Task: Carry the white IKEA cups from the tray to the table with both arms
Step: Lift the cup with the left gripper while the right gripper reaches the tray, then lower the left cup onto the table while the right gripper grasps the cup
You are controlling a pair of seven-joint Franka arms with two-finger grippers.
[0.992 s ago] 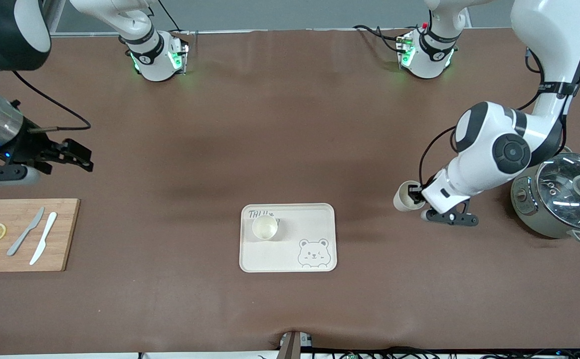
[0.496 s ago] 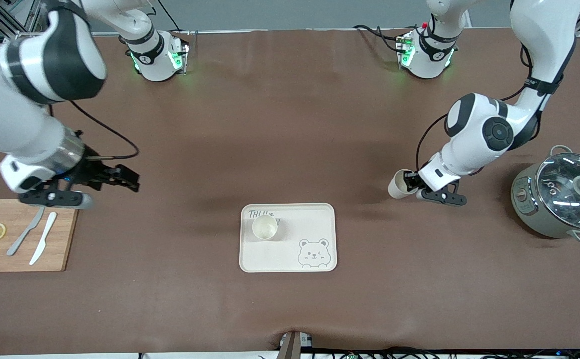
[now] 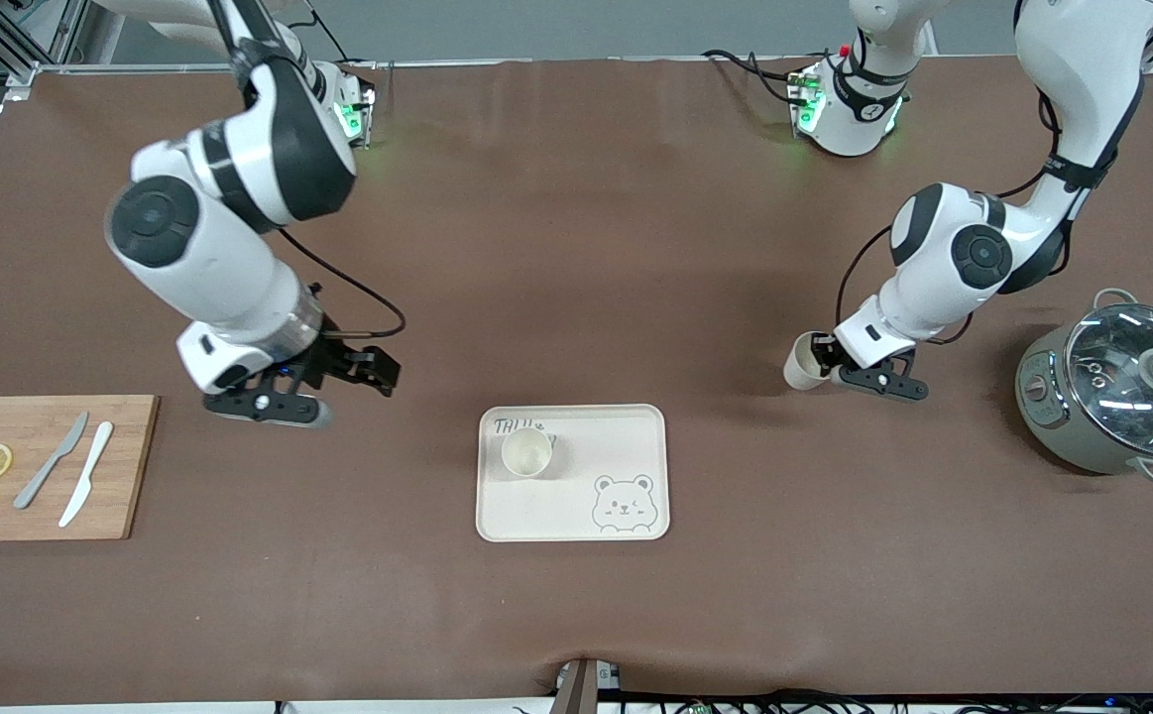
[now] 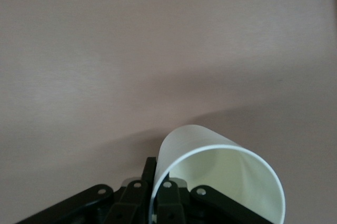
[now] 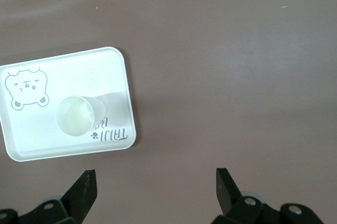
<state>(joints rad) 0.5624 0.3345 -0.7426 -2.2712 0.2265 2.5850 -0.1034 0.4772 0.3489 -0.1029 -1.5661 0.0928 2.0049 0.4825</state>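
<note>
left end effector (image 3: 827, 365) clamps tilted cup (image 3: 802, 366) | right end effector (image 3: 363, 382) spread, empty

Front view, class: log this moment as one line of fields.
left gripper: shut on tilted cup, over bare table | right gripper: open, empty | second cup: upright on bear tray
</note>
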